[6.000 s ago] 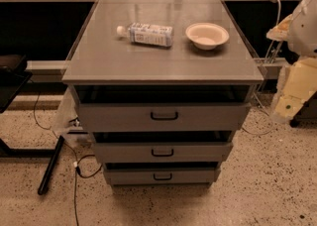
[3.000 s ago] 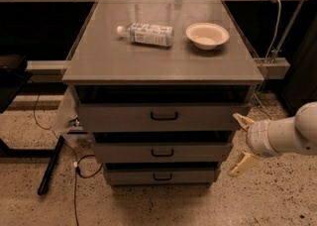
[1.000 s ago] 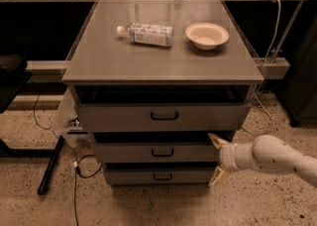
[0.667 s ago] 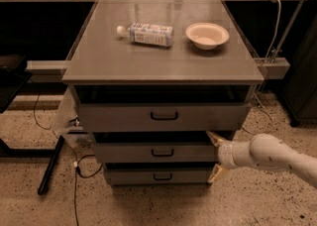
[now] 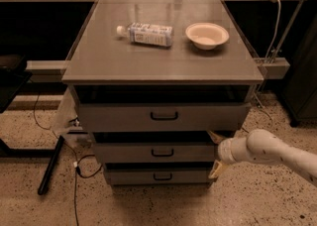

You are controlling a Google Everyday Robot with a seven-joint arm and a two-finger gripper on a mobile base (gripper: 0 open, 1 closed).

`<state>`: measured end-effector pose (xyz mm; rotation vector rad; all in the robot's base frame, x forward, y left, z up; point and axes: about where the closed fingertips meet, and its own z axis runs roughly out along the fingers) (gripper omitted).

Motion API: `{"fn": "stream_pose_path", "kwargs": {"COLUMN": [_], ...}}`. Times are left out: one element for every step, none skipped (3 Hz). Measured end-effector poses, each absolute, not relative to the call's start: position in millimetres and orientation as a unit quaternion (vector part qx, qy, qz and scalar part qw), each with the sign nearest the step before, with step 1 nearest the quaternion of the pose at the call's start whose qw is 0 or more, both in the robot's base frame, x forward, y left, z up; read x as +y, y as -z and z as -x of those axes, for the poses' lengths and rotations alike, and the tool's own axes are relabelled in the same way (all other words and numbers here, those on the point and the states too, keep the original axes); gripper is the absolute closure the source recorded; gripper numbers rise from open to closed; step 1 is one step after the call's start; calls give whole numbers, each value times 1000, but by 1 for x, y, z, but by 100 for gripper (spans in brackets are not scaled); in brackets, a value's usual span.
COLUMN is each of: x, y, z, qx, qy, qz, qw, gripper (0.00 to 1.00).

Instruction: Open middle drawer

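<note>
your gripper (image 5: 217,154) sits wide open at the right end of the middle drawer (image 5: 124,153) — away from its handle (image 5: 162,152).

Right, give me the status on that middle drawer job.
Done: the approach, nearly; the pincer hangs open by the right end of the middle drawer. In hand: lining up with its black handle, which nothing grips yet. Left: grasping the handle and pulling the drawer out.
</note>
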<state>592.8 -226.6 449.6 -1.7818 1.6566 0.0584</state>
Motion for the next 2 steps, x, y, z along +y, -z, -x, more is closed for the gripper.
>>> {"fn": "stream_pose_path", "kwargs": {"x": [-235, -234], "y": [-437, -434], "z": [-603, -613], "qx": [650, 653], "qy": [-53, -81], "qz": [673, 663], "qw": [350, 357], "gripper": [0, 0]}}
